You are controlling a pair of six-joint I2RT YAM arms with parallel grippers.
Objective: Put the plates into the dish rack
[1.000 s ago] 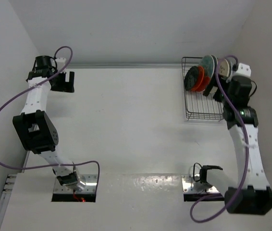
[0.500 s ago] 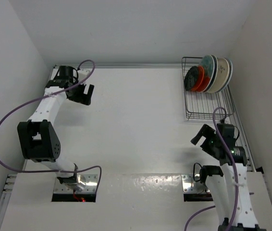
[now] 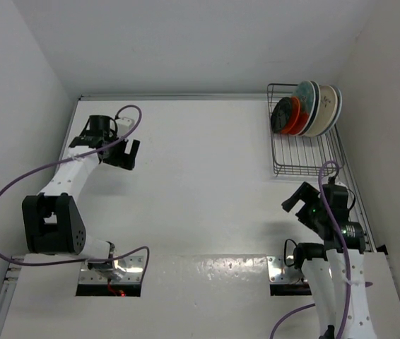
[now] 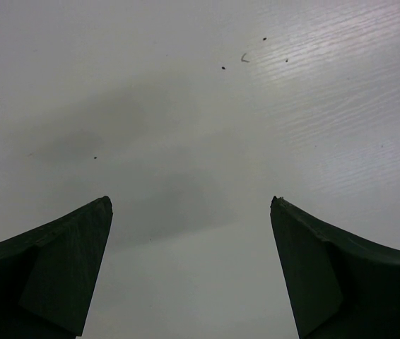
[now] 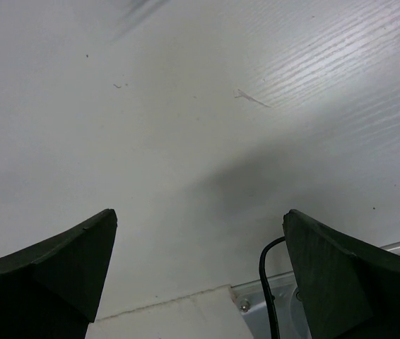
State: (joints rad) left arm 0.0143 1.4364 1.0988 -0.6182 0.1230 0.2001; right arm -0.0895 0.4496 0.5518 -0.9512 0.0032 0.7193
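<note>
Two arms. At the far left, above the table, the left gripper is released, its jaws wide and empty. At the near right, the right gripper is also released and empty. At the far right, one dish rack holds the plates upright at its far end: one black, two orange, and paler ones too tightly packed to count.

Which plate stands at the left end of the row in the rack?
The small black plate. It stands on edge at the left end of the row in the dish rack, with the small orange plates next to it and the bigger, paler plates further right.
</note>
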